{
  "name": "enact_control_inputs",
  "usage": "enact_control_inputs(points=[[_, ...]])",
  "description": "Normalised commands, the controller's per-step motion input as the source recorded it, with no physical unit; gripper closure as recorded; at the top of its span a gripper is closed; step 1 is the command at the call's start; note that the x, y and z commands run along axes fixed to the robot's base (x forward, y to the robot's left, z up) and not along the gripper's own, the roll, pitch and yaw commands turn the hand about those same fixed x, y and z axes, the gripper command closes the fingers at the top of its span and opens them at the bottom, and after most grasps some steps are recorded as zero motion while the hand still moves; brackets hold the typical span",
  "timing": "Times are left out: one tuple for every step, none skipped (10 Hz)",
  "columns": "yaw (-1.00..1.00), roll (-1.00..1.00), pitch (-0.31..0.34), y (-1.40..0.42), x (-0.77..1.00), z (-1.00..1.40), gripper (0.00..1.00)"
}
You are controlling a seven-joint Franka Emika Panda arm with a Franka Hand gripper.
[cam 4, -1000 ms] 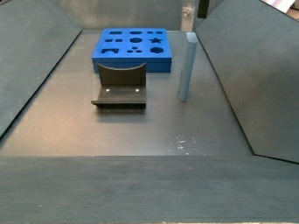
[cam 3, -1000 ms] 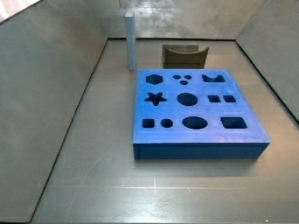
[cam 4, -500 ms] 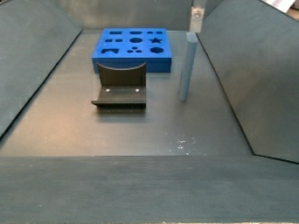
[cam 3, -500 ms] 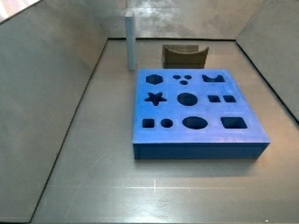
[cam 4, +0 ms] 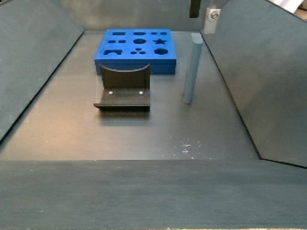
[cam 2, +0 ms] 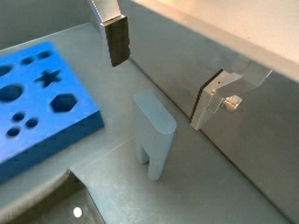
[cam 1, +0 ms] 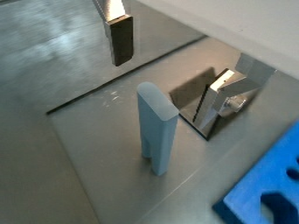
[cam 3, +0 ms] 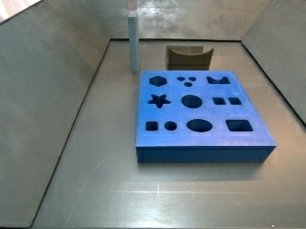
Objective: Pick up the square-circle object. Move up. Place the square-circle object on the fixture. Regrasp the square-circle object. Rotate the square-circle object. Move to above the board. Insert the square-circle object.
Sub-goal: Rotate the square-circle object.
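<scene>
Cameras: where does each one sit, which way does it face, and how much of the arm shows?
Wrist views: both look down past the gripper at the upright peg; silver fingers show, apart.
Side view: looks over the board toward the fixture; no arm.
Side view: opposite end, fixture nearer than the board; gripper at the top edge above the peg.
Shared: peg and board in all.

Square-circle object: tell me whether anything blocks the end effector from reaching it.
Nothing visible does. The square-circle object stands upright on the floor beside the board; the end effector hovers open above it, fingers apart.
</scene>
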Motion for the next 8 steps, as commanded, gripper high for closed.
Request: enact_control_inputs(points=[[1.00, -0.01, 0.007, 0.00, 0.04, -0.03, 0.00], [1.00, -0.01, 0.007, 0.00, 0.04, -0.03, 0.00], [1.00, -0.01, 0.008, 0.00, 0.04, -0.03, 0.00], [1.00, -0.01, 0.008, 0.00, 0.04, -0.03, 0.00], [1.00, -0.01, 0.009, 0.00, 0.04, -0.03, 0.00], [1.00, -0.01, 0.009, 0.00, 0.04, -0.03, 0.00], [1.00, -0.01, 0.010, 0.00, 0.04, -0.03, 0.00], [1.00, -0.02, 0.011, 0.00, 0.04, -0.03, 0.00]])
